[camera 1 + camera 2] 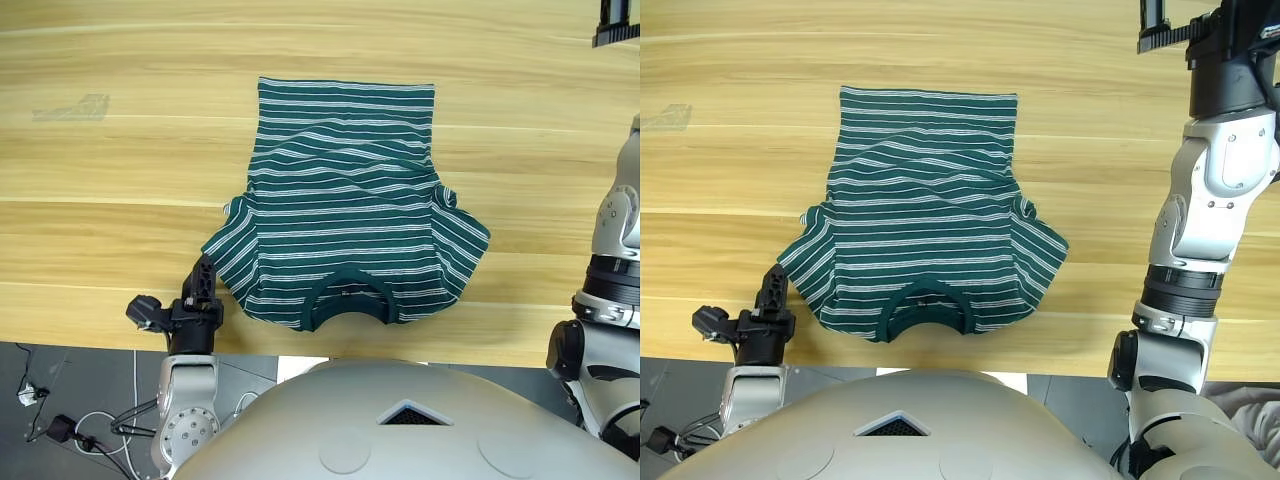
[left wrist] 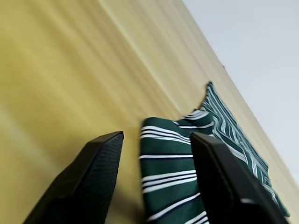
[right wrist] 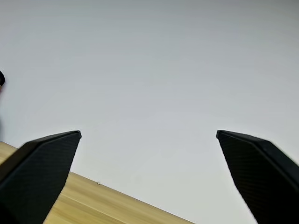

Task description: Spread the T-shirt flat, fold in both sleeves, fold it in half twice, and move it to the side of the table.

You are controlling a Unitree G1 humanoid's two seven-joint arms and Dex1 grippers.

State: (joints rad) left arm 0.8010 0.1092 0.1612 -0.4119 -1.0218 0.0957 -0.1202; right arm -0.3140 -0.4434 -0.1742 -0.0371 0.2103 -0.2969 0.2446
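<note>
T-shirt (image 1: 345, 215) lies collar toward the near edge of the counter (image 1: 100, 250) — left jaws spread beside its sleeve (image 1: 228, 250), right jaws spread aloft.

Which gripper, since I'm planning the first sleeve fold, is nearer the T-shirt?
Left. The left gripper sits beside the T-shirt sleeve; the right gripper is raised far off to its right.

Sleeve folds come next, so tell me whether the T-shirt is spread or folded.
Spread, not folded: the T-shirt lies open on the table, both sleeves out sideways, collar nearest the robot, slightly wrinkled.
</note>
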